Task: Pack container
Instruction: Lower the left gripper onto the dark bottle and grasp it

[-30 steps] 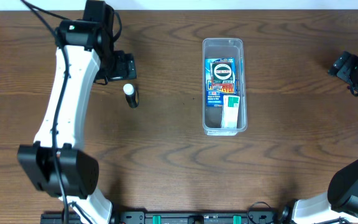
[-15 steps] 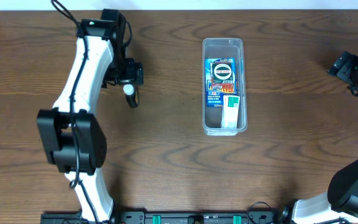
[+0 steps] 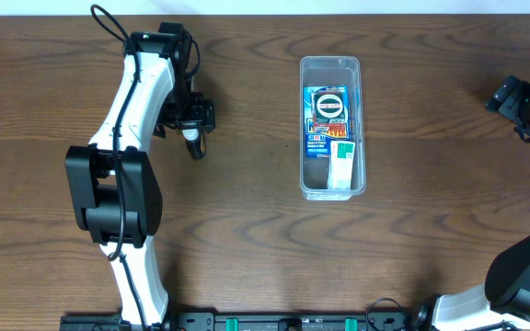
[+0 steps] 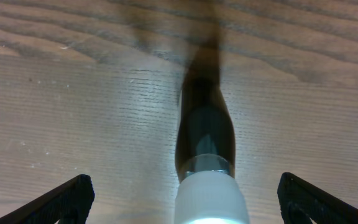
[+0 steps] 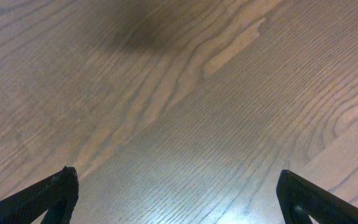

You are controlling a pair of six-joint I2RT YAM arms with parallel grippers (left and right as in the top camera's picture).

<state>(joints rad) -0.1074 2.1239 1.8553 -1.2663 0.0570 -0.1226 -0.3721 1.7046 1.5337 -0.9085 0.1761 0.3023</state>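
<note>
The clear, round-cornered rectangular plastic container sits right of centre on the grained brown wooden table, nearer its far edge. It holds a glossy blue printed packet and a white-and-green box. The left gripper has its jaws wide apart astride a dark cylindrical tube with a white cap. The right gripper, at the right edge, is spread open.

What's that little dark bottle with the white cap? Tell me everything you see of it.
The small dark bottle with a white cap is slim and glossy, with a silvery band under the rounded cap. It rests on the brown wooden table, left of the clear plastic rectangular container; it stands upright. The left gripper hangs over it, jaws open either side, not touching.
</note>
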